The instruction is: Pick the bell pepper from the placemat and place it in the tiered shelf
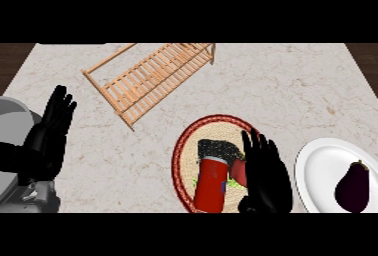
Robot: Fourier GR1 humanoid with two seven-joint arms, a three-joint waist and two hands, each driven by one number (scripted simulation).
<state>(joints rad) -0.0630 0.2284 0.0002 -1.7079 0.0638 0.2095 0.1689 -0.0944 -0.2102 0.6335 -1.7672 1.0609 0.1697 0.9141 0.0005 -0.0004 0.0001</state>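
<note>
Head view, steeply down on a pale marbled tabletop (295,85). Wooden slatted shelf (151,75) lying at upper centre, running diagonally from lower left to upper right, well apart from everything else. Round placemat (193,131) with a dark red rim at lower centre, tan in the middle. On the placemat, a red can, lying lengthwise, with a separate black speckled thing just up-view of it. Pepper (238,171) red, rounded, on the placemat just right of the can, touching or nearly touching it, mostly hidden behind the right hand; a bit of green showing beneath. Right hand (264,182) black, over the right part of the placemat, fingers straight and pointing up-view, close together, nothing held; inner edge right against the pepper, though actual contact cannot be told. White plate (314,155) at the right edge, just beside the placemat, cut off by the view's border. On the plate, a dark purple eggplant (353,187), stem end up-view. Left hand (50,130) black, at the left edge, fingers straight and upward, open, empty, resting, well apart from the placemat and from the shelf. Grey forearm (15,115) behind it, running off the left edge.
</note>
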